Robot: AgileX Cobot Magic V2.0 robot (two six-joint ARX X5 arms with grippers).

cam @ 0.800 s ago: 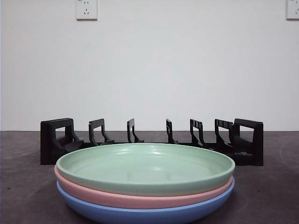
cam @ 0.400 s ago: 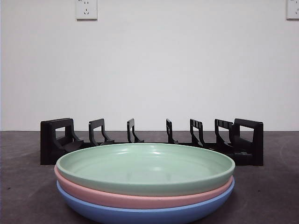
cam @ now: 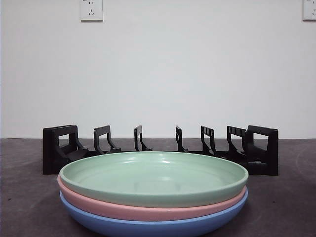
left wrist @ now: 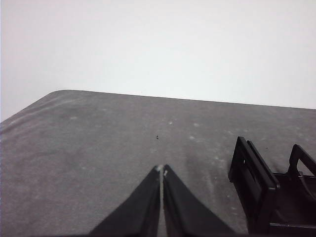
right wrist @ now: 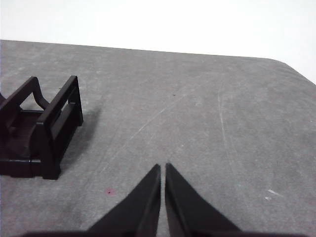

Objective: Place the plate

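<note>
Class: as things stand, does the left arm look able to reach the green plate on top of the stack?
Probably yes. The green plate lies uncovered on top of the stack, with nothing above it. The left gripper is shut and holds nothing, beside one end of the black rack.

We take this for a bare test room or lab rather than a home kitchen. A plain white wall [cam: 158,74] fills the upper part of the frame, unadorned except for two wall sockets [cam: 91,9] at the upper left and upper right. Below it we see a grey, scuffed table [right wrist: 197,113] holding only a black dish rack [cam: 160,148] and a stack of plates [cam: 153,192] at lower centre.
</note>
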